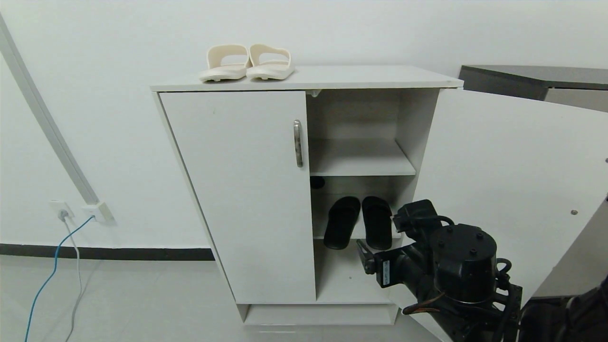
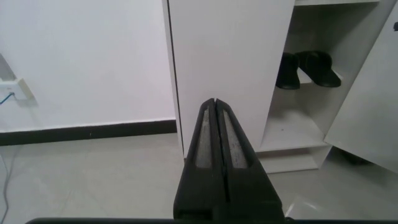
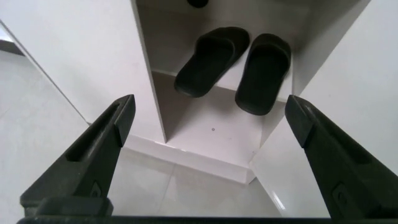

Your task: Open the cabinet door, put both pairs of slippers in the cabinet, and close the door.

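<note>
A white cabinet (image 1: 237,190) stands against the wall with its left door shut and its right door (image 1: 503,180) swung wide open. A cream pair of slippers (image 1: 247,64) rests on its top at the left. A black pair of slippers (image 1: 358,222) lies side by side on the middle shelf, heels hanging over the front edge. My right gripper (image 1: 382,237) hovers open just in front of that shelf, low and to the right; the black slippers (image 3: 233,68) lie ahead of the right gripper (image 3: 210,102), untouched. My left gripper (image 2: 214,102) is shut and empty, low before the shut door.
The upper shelf (image 1: 361,159) and the bottom board (image 3: 211,134) hold nothing. A metal handle (image 1: 298,143) runs down the shut door's edge. A wall socket (image 1: 61,211) with a blue cable (image 1: 47,275) is at the left. Grey furniture (image 1: 532,78) stands behind the open door.
</note>
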Controlling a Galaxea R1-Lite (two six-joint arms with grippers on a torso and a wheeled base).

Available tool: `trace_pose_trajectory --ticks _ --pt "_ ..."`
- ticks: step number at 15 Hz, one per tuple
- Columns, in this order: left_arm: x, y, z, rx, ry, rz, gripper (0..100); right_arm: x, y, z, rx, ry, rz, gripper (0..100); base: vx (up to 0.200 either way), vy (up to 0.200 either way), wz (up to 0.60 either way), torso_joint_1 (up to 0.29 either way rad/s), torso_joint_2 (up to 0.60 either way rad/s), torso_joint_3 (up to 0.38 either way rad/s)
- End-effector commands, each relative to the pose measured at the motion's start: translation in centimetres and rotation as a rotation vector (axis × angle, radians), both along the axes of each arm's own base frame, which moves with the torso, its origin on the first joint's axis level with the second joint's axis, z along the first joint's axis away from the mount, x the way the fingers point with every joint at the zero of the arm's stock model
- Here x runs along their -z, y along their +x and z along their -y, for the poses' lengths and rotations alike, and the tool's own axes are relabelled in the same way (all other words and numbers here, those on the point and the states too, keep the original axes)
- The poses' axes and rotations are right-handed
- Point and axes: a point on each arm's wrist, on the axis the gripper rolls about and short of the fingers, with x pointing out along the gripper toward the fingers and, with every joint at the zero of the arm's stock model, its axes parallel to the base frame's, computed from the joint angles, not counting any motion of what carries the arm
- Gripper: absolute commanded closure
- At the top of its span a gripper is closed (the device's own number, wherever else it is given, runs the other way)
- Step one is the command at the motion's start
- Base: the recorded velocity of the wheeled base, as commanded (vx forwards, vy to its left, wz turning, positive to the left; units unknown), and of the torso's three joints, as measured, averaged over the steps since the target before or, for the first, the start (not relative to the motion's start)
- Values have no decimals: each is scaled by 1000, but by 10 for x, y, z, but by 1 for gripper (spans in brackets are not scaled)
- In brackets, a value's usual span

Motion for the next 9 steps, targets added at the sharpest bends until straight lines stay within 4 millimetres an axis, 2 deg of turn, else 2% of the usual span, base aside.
trace_pose_trajectory --ticks 1,3,9 --pt "0 0 0 -1 0 0 100 1 0 0 0 -3 -3 0 0 0 0 0 0 0" --pt "0 0 0 1 0 -2 100 2 0 0 0 -4 -4 0 0 0 0 0 0 0" --pt "0 0 0 1 0 -2 100 2 -1 0 -2 -6 -6 0 0 200 0 1 3 3"
